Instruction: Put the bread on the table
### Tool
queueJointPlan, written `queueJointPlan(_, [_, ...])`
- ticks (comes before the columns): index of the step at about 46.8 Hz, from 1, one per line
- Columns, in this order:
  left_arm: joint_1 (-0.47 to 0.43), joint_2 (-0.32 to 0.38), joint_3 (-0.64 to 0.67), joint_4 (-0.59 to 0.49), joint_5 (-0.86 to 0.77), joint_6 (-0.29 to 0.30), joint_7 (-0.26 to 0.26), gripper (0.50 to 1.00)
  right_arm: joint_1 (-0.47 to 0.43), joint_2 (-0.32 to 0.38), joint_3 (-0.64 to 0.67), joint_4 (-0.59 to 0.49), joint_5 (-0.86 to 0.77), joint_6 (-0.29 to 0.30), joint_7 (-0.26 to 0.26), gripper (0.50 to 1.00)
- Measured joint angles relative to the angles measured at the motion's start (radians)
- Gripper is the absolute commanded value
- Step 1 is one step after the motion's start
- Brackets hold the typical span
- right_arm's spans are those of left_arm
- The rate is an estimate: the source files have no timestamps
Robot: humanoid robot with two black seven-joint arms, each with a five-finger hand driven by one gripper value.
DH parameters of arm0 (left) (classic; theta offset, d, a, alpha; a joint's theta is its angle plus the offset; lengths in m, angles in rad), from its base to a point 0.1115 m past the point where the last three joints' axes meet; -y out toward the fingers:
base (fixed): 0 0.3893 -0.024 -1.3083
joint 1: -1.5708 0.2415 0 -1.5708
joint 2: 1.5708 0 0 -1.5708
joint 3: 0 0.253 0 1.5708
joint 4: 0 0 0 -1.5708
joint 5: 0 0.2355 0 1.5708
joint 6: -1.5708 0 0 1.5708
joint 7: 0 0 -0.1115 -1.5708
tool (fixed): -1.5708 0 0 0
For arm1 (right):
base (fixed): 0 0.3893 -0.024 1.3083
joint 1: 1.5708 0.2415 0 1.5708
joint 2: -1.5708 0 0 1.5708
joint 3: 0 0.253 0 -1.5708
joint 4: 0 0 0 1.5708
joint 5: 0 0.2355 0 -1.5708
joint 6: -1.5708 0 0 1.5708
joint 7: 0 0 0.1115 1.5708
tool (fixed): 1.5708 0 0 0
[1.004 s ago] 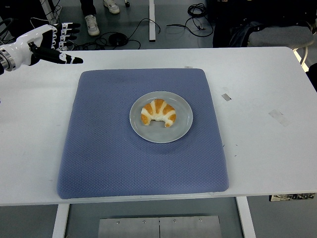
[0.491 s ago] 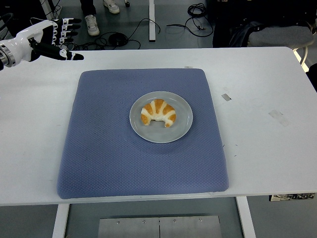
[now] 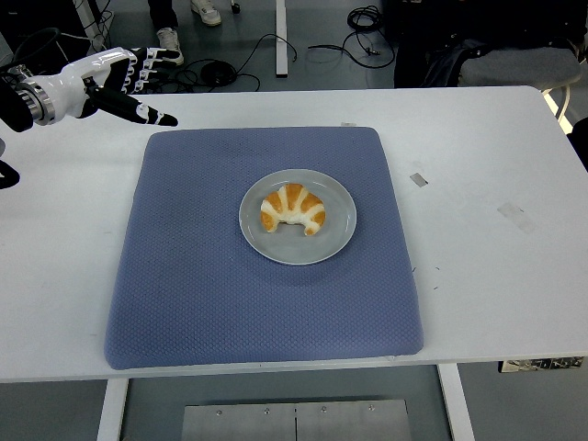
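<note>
Bread (image 3: 293, 209) on grey plate (image 3: 339, 237), blue mat (image 3: 184, 285) beneath

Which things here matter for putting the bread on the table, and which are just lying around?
Job:
bread
plate under it
table
left robot hand, open, far left

Lying about:
blue mat
tape bits
floor cables
a person's shoes

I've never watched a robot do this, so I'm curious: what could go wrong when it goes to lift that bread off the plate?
The left hand is open and far from the bread, so it has a long reach to aim right.
The bread lies on a smooth plate, so it may slide, or the plate may shift.
The plate rests on a soft blue mat, so pressing down could tilt it.
</note>
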Motion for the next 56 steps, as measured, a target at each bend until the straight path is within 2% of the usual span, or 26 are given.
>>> queueJointPlan(26, [-0.054,-0.083,0.015,-0.046,0.145,0.002,0.016,0.968,0.0,0.0,0.0,0.0,0.0,0.0,0.0,1.0])
queueJointPlan(41, [-0.082,-0.197,0.078,-0.045,0.184,0.003,0.079,0.963,0.0,0.0,0.0,0.0,0.0,0.0,-0.001,1.0])
queueJointPlan(51, [-0.109,-0.218,0.137,-0.05,0.196,0.003,0.097,0.96,0.0,0.0,0.0,0.0,0.0,0.0,0.0,1.0])
queueJointPlan(56, [-0.113,-0.217,0.151,-0.09,0.196,0.005,0.1,0.96,0.0,0.0,0.0,0.0,0.0,0.0,0.0,1.0])
